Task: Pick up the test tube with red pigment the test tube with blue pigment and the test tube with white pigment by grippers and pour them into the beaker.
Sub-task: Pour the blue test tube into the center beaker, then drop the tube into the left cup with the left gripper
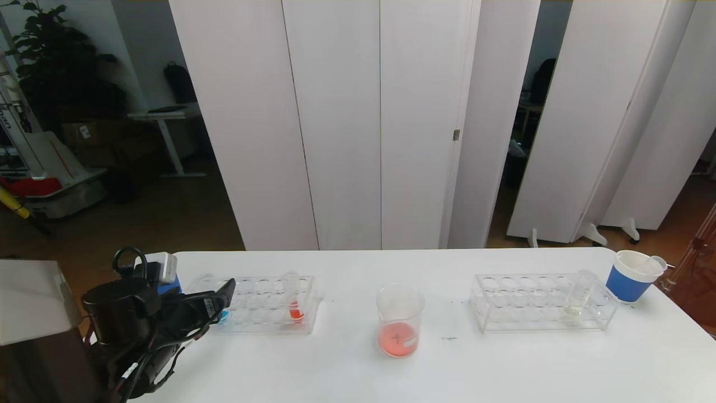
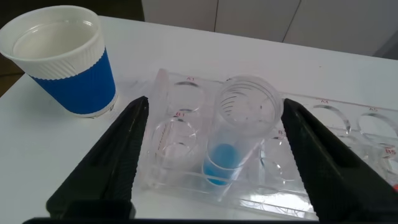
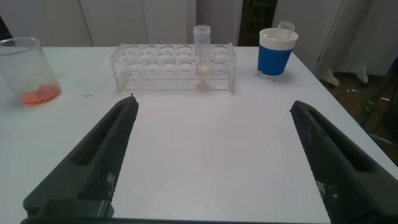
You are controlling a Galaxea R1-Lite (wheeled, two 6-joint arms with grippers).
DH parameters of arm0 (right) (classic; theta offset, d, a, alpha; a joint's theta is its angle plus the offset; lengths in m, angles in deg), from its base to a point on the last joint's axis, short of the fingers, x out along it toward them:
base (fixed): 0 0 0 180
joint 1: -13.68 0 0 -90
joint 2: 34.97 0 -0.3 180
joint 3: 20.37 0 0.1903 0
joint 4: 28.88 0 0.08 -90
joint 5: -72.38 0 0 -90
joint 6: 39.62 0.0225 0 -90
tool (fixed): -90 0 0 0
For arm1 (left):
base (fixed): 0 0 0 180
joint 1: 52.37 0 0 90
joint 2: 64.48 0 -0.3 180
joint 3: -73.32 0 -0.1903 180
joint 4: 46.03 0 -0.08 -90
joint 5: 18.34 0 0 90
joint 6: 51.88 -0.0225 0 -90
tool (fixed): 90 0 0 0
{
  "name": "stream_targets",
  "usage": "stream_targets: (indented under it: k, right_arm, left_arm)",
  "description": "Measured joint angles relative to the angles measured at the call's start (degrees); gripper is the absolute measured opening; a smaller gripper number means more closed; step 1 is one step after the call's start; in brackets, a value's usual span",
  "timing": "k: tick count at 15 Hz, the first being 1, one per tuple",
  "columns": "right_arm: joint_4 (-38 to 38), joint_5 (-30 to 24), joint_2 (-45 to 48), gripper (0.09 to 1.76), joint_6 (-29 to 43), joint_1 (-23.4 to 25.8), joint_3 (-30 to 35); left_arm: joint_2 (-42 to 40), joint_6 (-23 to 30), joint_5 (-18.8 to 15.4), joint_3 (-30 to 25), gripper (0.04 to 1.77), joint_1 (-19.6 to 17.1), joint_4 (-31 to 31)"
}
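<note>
Head view: one white worktop [image 1: 503, 364], two clear racks, one beaker, three tubes, two blue-and-white paper cups. Left rack [image 1: 263, 305] near the robot's left, holding two tubes: the test tube with blue pigment [image 1: 224, 317] at its left end, mostly hidden behind the left claw [image 1: 221, 305], and a tube with orange-red liquid [image 1: 295, 305] toward its right end. One beaker [image 1: 398, 320] standing between the racks, apart from both, with a shallow layer of orange-red liquid and a small white patch on its side; no writing readable on the patch. Right rack [image 1: 542, 302] holding one tube, the test tube with white pigment [image 1: 577, 296], upright near the right end, pale liquid in its tip. One paper cup [image 1: 635, 274] just beyond that rack near the worktop's right corner; the other cup a sliver of blue behind the left arm.

Left wrist view: left claw open, one finger on each side of the blue tube [image 2: 239, 134], not touching it; blue liquid in the tip, tube seated upright in a hole one in from the end. Small reddish characters printed beside the rack holes, too small to read. Second paper cup [image 2: 65, 62] beside the rack's end.

Right wrist view: right claw [image 3: 211, 162] open, held low over bare worktop, well short of the right rack [image 3: 174, 65]; white-pigment tube [image 3: 202, 53], cup [image 3: 275, 53] and beaker [image 3: 25, 71] all ahead. Out of sight in the head view.
</note>
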Motion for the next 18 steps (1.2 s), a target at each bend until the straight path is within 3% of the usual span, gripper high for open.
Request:
stream_targets:
  k: [2, 3, 4, 5, 7, 18]
  right_arm:
    - [0.0, 0.0, 0.0, 1.75, 0.0, 0.0, 0.0]
    - [0.0, 0.0, 0.0, 1.75, 0.0, 0.0, 0.0]
    - [0.0, 0.0, 0.0, 1.75, 0.0, 0.0, 0.0]
    - [0.0, 0.0, 0.0, 1.75, 0.0, 0.0, 0.0]
    - [0.0, 0.0, 0.0, 1.75, 0.0, 0.0, 0.0]
    - [0.0, 0.0, 0.0, 1.75, 0.0, 0.0, 0.0]
  left_arm:
    - [0.8, 0.0, 0.1, 0.9, 0.65, 0.1, -0.1]
    - [1.1, 0.1, 0.1, 1.2, 0.43, 0.0, -0.1]
    - [1.3, 0.1, 0.2, 1.5, 0.48, 0.0, -0.1]
    - [1.5, 0.0, 0.3, 1.6, 0.69, 0.0, -0.1]
    - [1.7, 0.0, 0.3, 1.8, 0.57, 0.0, -0.1]
    - [0.9, -0.3, 0.5, 1.7, 0.57, 0.2, 0.2]
